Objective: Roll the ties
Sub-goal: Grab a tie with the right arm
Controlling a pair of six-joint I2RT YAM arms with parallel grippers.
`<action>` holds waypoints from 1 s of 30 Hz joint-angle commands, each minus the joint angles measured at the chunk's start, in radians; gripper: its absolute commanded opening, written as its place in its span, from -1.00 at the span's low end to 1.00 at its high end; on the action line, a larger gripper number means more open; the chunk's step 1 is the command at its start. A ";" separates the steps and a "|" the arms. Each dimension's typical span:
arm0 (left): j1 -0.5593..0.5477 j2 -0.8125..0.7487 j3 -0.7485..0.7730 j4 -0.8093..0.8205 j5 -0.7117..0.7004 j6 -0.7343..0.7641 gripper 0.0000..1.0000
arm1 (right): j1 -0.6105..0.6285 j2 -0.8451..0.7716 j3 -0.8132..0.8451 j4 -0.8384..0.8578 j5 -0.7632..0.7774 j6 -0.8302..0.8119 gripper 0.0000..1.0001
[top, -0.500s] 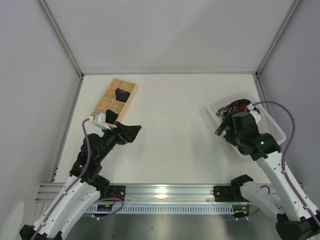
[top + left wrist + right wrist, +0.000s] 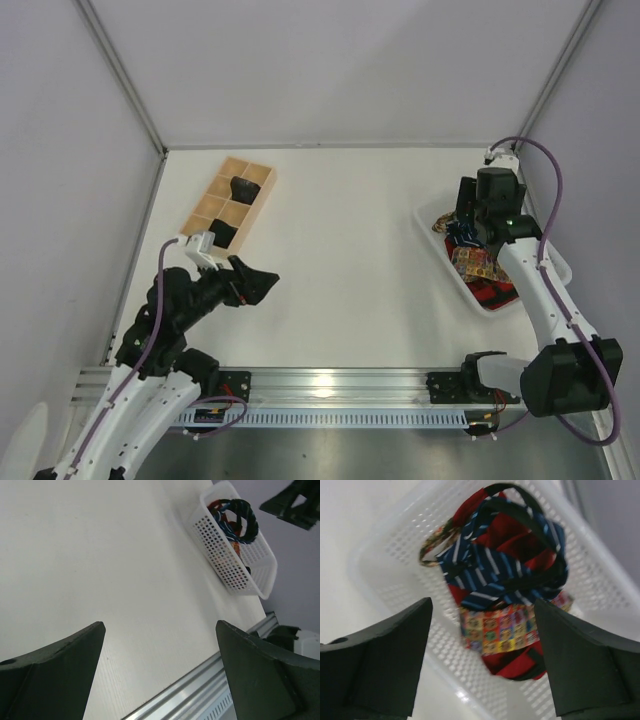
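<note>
Several ties lie tangled in a white perforated basket [image 2: 432,216] at the table's right. In the right wrist view a navy striped tie [image 2: 485,565] lies over a red tie [image 2: 520,535] and a gold-patterned tie [image 2: 510,627]. The patterned tie [image 2: 472,262] also shows from above. My right gripper [image 2: 465,222] is open above the basket's far end, its fingers spread either side of the pile [image 2: 482,630], and it holds nothing. My left gripper [image 2: 262,283] is open and empty over bare table [image 2: 160,630]. Two rolled dark bundles [image 2: 243,188] [image 2: 222,233] sit in a wooden tray.
The wooden compartment tray [image 2: 205,210] lies at the far left, just beyond my left gripper. The basket [image 2: 235,565] shows across the table in the left wrist view. A metal rail [image 2: 330,385] runs along the near edge. Walls close in the table on both sides.
My right arm has swung from over the basket's near part to its far end, uncovering the ties. My left arm has drawn back a little toward the near left.
</note>
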 commanded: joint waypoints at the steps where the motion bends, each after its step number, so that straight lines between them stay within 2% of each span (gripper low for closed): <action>1: -0.001 -0.041 0.025 -0.001 0.126 0.037 1.00 | -0.032 0.021 -0.016 0.293 0.040 -0.374 0.62; 5: -0.001 -0.061 0.025 -0.004 0.100 0.046 1.00 | -0.035 0.192 0.067 0.257 0.058 -0.625 0.50; 8: -0.001 -0.044 0.037 -0.007 0.092 0.063 1.00 | -0.043 0.263 0.096 0.279 0.045 -0.733 0.50; 9: -0.001 -0.030 0.037 0.006 0.092 0.061 1.00 | -0.046 0.319 0.111 0.275 0.031 -0.767 0.47; 10: -0.001 -0.023 0.040 0.014 0.094 0.060 0.99 | -0.048 0.349 0.130 0.255 0.014 -0.790 0.34; 14: -0.001 0.025 0.057 0.054 0.074 0.075 1.00 | -0.049 0.467 0.185 0.229 0.050 -0.842 0.28; 24: 0.020 0.132 0.086 0.077 0.071 0.098 1.00 | -0.107 0.539 0.136 0.335 0.074 -0.914 0.32; 30: 0.095 0.140 0.083 0.074 0.121 0.110 0.99 | -0.136 0.590 0.130 0.359 0.074 -0.882 0.29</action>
